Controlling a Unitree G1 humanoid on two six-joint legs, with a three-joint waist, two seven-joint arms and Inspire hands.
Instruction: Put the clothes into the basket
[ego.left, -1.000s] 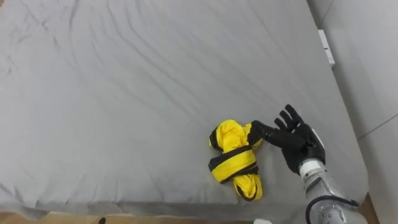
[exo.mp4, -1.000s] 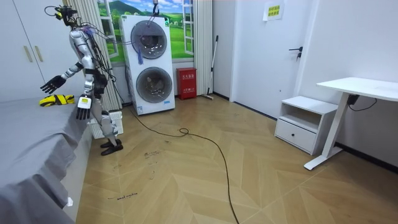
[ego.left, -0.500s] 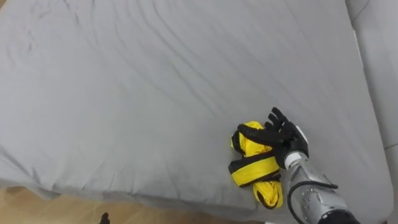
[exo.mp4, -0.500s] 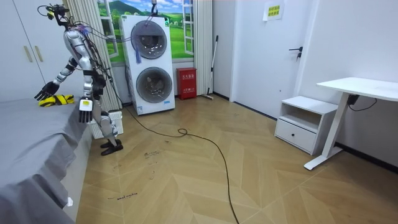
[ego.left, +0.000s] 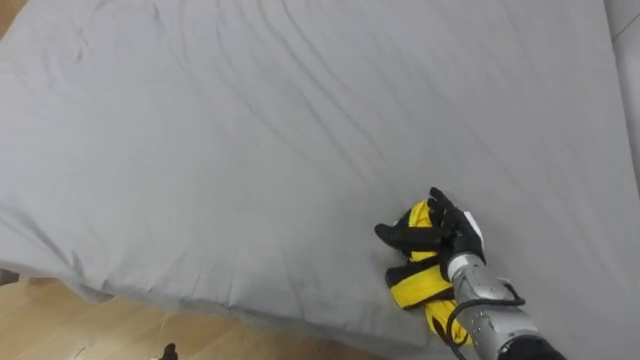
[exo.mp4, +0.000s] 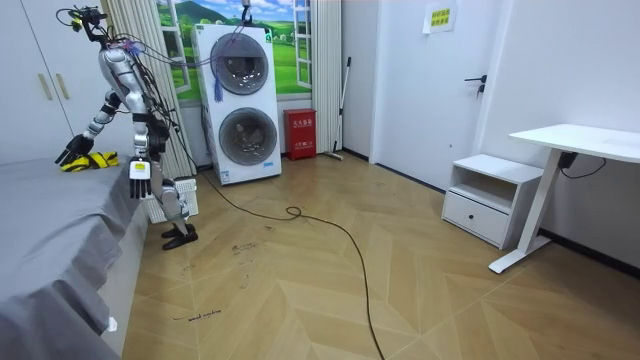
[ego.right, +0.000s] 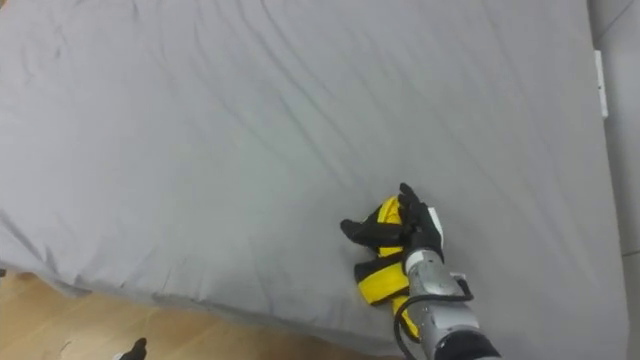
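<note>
A crumpled yellow garment with black bands (ego.left: 415, 287) lies on the grey bed (ego.left: 240, 150) near its front edge, towards the right. My right hand (ego.left: 437, 234) rests on top of it, open, with the fingers spread over the cloth and the thumb stretched to the left. The same garment (ego.right: 377, 284) and right hand (ego.right: 403, 231) show in the right eye view. In the room view I stand at the bed's side with my right hand (exo.mp4: 72, 152) reached out over the garment (exo.mp4: 101, 160). My left hand (exo.mp4: 139, 170) hangs open at my side.
The bed's front edge (ego.left: 200, 310) runs along the bottom with wooden floor (ego.left: 80, 330) below it. In the room view a stacked washer and dryer (exo.mp4: 240, 100) stand behind me. A white desk (exo.mp4: 580, 140) and a low cabinet (exo.mp4: 490, 195) are far off on the room view's right.
My right hand has moved from beside the garment to on top of it, covering its upper part. I have leaned further over the bed, and the eye view has shifted with that.
</note>
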